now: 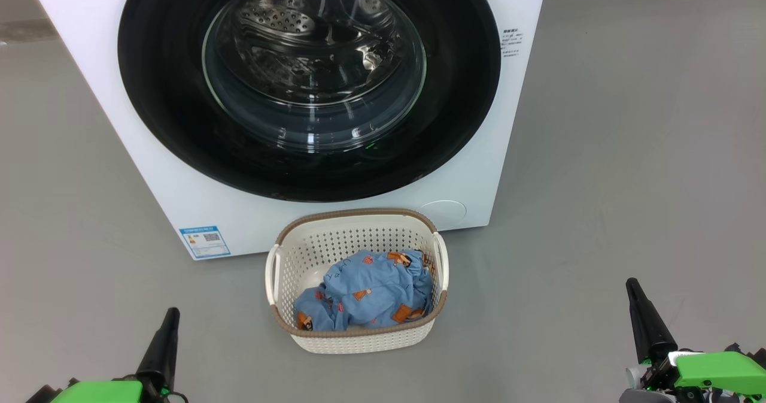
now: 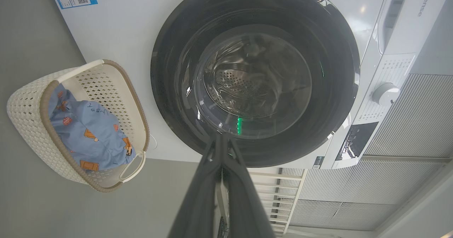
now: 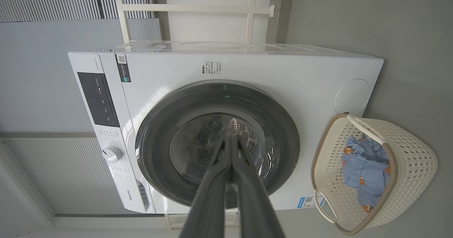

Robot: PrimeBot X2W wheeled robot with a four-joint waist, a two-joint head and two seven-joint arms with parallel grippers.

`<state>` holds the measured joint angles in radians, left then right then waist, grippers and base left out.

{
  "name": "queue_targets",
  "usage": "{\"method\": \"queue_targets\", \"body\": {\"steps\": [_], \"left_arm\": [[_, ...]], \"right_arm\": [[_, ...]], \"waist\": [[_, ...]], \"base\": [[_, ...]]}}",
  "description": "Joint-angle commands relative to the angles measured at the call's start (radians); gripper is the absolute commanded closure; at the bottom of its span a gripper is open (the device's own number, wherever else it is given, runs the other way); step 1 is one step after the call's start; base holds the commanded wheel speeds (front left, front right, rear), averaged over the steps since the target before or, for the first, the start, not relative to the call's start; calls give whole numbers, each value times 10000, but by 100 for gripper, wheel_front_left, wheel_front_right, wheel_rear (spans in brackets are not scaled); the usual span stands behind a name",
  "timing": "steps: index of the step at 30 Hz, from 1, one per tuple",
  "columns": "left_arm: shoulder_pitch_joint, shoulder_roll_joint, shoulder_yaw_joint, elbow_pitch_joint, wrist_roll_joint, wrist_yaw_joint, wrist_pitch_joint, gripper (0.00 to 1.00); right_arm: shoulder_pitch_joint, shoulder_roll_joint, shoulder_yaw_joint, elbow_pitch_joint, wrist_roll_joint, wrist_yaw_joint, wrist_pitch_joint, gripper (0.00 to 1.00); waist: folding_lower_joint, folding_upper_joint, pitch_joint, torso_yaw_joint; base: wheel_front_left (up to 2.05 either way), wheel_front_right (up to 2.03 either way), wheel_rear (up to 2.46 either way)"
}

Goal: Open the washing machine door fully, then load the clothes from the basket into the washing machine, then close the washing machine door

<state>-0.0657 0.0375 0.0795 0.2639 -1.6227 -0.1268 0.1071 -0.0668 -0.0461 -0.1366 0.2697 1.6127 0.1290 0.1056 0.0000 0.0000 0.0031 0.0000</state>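
The washing machine stands ahead with the washing machine door flush against its front, so the opening step is not yet begun. The basket sits just before it, with the clothes bundled inside. The left gripper and right gripper hang low and well apart, fingers pressed together, empty. Next, I judge, one gripper must reach the door's edge and pull.

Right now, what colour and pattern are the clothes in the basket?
The clothes are light blue with small orange and brown patches; best in the head view.
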Motion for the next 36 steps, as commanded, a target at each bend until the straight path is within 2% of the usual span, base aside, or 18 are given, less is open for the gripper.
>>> {"method": "queue_targets", "body": {"steps": [1,28,29,33,36], "left_arm": [[-423,127,348,-190,145,-39,66,100],[-423,127,346,-190,143,-39,64,100],[-1,0,1,-2,1,0,-2,0],[298,-171,-67,420,-10,4,-6,0],[269,-163,-135,370,19,3,-95,0]], "right_arm": [[-412,-41,227,-249,-42,17,78,100],[-412,-41,228,-249,-41,17,77,100],[-2,0,1,-2,-1,0,-1,0],[277,105,4,449,2,0,-13,0],[281,102,9,353,-37,0,-96,0]], "waist": [[0,0,0,0],[0,0,0,0],[0,0,0,0],[0,0,0,-1],[3,0,6,-6]], "base": [[0,0,0],[0,0,0],[0,0,0],[0,0,0],[0,0,0]]}}
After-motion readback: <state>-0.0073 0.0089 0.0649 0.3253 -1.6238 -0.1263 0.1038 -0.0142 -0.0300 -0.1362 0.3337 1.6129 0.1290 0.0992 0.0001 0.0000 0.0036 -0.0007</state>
